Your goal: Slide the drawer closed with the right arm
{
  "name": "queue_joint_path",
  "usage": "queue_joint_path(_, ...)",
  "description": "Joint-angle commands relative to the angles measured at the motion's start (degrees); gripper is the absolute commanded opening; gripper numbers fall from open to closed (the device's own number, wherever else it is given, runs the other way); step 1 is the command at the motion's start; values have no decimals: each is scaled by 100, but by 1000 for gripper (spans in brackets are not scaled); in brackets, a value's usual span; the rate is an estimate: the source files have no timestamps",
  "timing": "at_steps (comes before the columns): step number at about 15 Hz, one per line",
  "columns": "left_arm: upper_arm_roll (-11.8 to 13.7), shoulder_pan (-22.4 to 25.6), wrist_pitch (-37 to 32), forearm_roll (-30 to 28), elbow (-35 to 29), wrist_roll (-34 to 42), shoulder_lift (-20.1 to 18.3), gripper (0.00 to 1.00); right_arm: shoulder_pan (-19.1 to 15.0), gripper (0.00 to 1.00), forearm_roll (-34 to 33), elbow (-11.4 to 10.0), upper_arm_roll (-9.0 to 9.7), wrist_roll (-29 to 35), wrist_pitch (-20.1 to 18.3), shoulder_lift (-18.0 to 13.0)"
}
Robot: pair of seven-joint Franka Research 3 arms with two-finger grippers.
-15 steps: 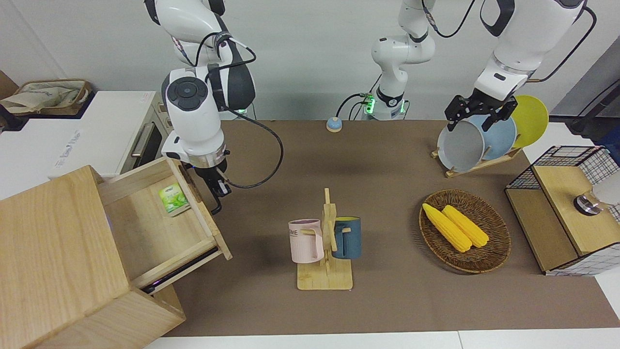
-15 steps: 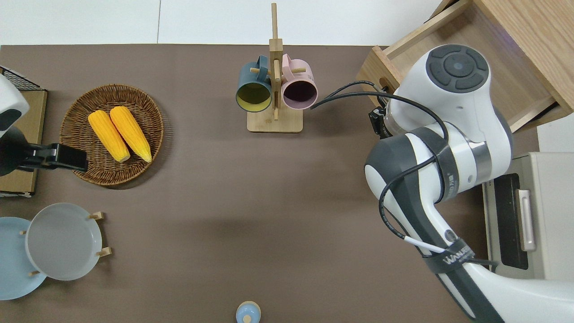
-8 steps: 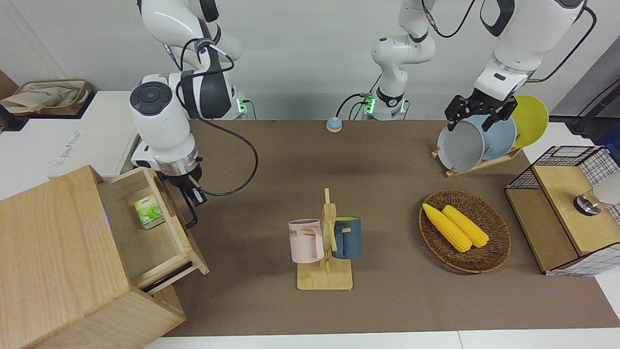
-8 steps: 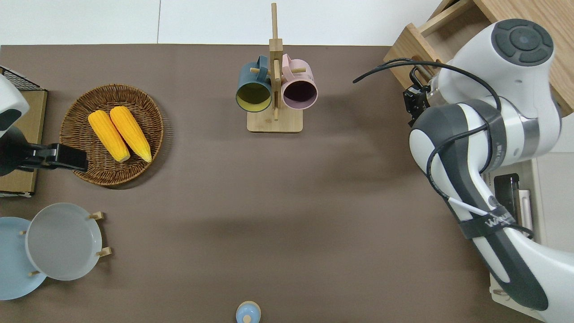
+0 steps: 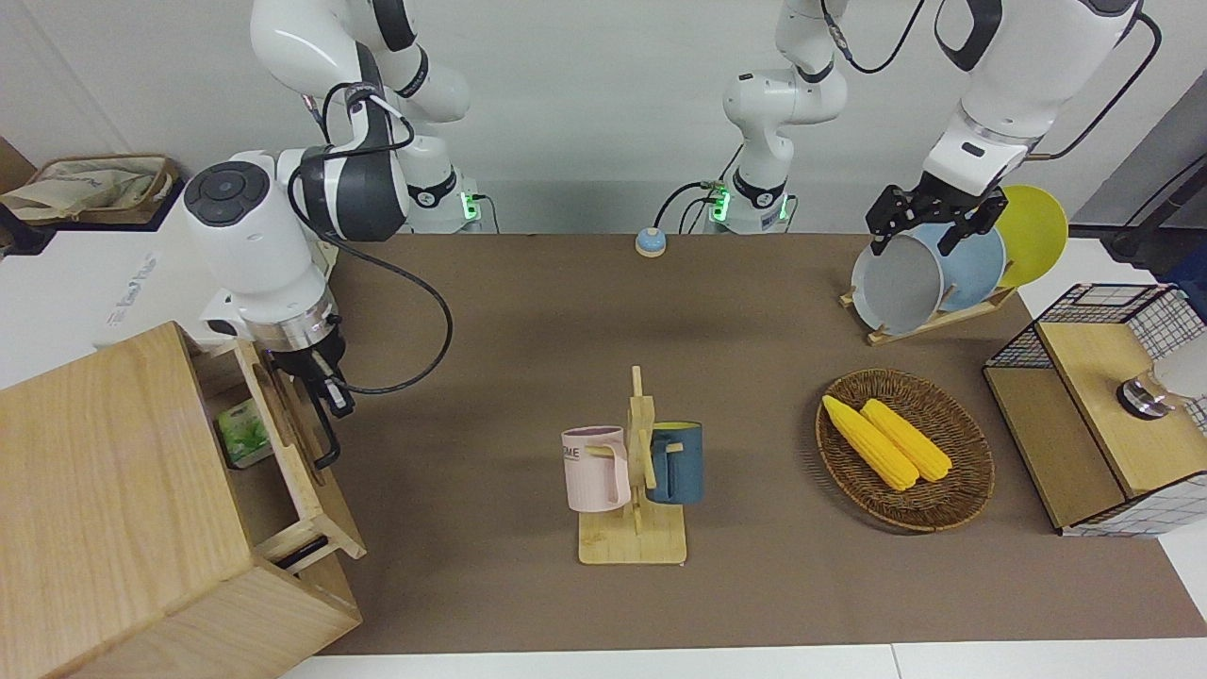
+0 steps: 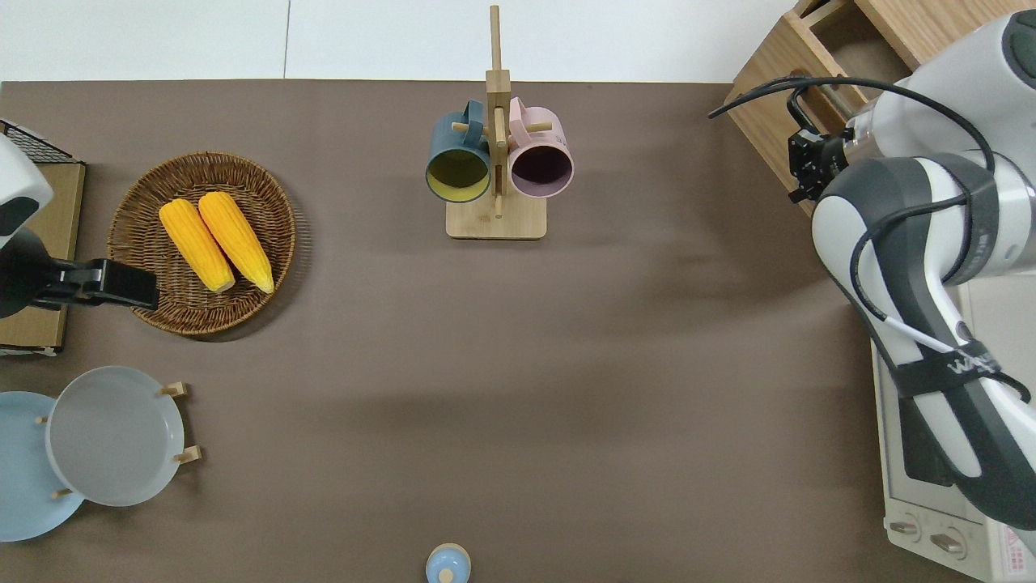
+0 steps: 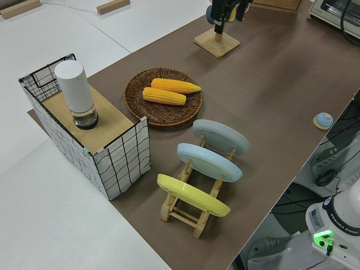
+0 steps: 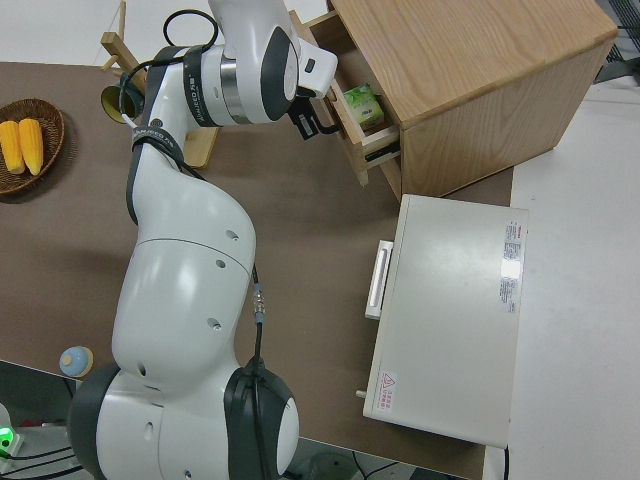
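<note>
The pale-wood drawer (image 5: 304, 462) stands partly open from the large wooden box (image 5: 104, 490) at the right arm's end of the table. Its black loop handle (image 5: 327, 443) shows on the front panel. A green packet (image 5: 243, 432) lies inside. My right gripper (image 5: 322, 382) is at the drawer's front panel, against it beside the handle. The overhead view shows the right gripper (image 6: 805, 166) at the drawer front (image 6: 773, 121). In the right side view the drawer (image 8: 345, 130) sticks out a little from the box (image 8: 470, 70). My left arm is parked, its gripper (image 5: 929, 226) open.
A white oven (image 6: 939, 502) stands beside the box, nearer to the robots. A mug rack (image 5: 634, 509) with a pink and a blue mug stands mid-table. A wicker basket (image 5: 952, 500) with corn, a plate rack (image 5: 934, 273) and a wire crate (image 5: 1103, 405) are toward the left arm's end.
The right gripper has moved toward the box and pushed the drawer in with it. Much less of the drawer shows now. The left arm has not moved.
</note>
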Motion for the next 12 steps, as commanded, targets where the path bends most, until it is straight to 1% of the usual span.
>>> queue_joint_path(1,-37,22,-113,98,149,56,65,993,-406,0,53,282,286,-319,104,221)
queue_joint_path(4,-37,22,-113,98,149,56,65,993,-837,0,53,282,629,-477,174,247)
queue_joint_path(5,-37,22,-113,98,149,56,65,993,-934,0,53,282,708,-495,192,247)
queue_joint_path(6,-37,22,-113,98,149,56,65,993,-979,0,53,282,726,-504,201,247)
queue_joint_path(12,-37,22,-113,98,149,56,65,993,-1005,0,44,282,718,-504,245,274)
